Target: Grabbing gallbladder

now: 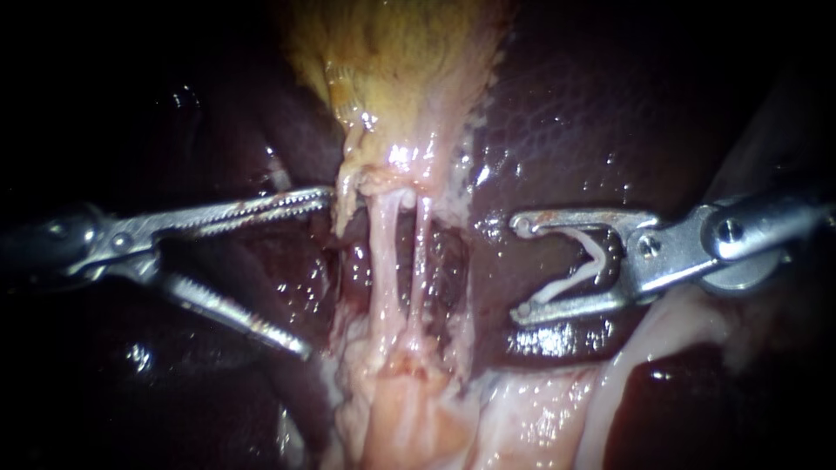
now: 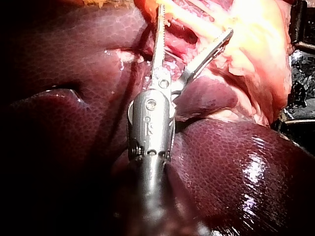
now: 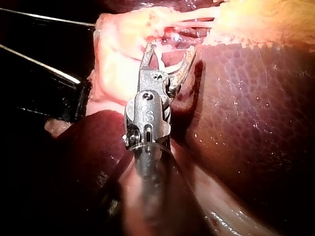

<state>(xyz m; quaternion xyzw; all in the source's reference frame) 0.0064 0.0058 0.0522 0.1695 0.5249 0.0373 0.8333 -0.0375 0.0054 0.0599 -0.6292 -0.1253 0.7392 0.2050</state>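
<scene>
The liver [image 1: 601, 113] fills most of the scene, dark maroon, wet and finely mottled, with bright glints on its lobes. Down the middle run two pale tubes side by side, close but apart: the broader tube [image 1: 383, 252] and, on its right, the thinner tube [image 1: 421, 252], with a dark red hollow [image 1: 444, 261] behind them. They end below in a lump of pale pink tissue [image 1: 409, 409]. Well to the right of the tubes sits a white V-shaped clip [image 1: 566, 285], its open end toward them. In the right wrist view, two thin silvery rods [image 3: 49, 68] cross the blackness beside the pale tissue.
</scene>
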